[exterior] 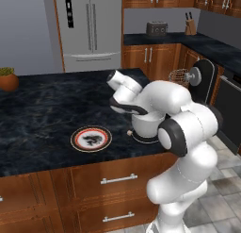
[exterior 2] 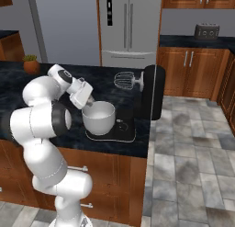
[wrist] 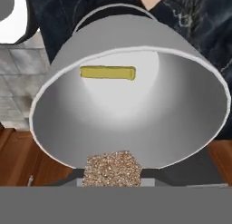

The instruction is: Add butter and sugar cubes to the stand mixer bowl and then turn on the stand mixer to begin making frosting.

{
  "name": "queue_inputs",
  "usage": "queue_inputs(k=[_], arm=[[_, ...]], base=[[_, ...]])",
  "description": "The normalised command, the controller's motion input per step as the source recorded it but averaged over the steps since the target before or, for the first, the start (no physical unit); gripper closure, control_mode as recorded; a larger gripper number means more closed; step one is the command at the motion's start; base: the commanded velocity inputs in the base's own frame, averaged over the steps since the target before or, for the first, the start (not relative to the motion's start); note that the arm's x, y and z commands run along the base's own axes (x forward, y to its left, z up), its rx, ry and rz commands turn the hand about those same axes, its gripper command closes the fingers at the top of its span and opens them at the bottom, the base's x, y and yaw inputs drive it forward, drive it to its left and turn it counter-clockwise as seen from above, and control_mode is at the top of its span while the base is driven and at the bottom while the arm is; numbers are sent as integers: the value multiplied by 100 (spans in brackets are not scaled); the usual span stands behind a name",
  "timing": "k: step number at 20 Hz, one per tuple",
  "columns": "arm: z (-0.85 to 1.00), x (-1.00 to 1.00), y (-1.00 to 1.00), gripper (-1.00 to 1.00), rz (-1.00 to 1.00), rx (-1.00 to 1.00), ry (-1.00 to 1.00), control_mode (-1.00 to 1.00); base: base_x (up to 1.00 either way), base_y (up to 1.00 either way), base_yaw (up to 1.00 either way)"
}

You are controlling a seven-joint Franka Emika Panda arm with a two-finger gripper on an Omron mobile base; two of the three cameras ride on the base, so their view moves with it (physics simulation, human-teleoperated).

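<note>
The stand mixer bowl point(exterior 2: 98, 116) is seated on the flat base of the stand mixer point(exterior 2: 146, 95), close to the front edge of the dark surface point(exterior: 42, 109). Open room is left between the bowl and the raised whisk. The butter point(wrist: 108, 72) is seen lying inside the bowl. One sugar cube point(wrist: 112, 169) is pinched in the jaws of the gripper point(exterior 2: 90, 102), held just over the near rim of the bowl. Another sugar cube point(exterior: 129, 132) is left on the surface, between the bowl and the plate point(exterior: 91, 138). The arm is bent over the surface, its hand angled down at the bowl.
</note>
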Motion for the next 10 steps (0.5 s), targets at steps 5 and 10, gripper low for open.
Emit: queue_inputs(k=[5,10], arm=[[-53,8,-16,100,0,0,12,-100],[-41,23,0,100,3,0,6,-100]], base=[[0,0,0],[0,0,0]])
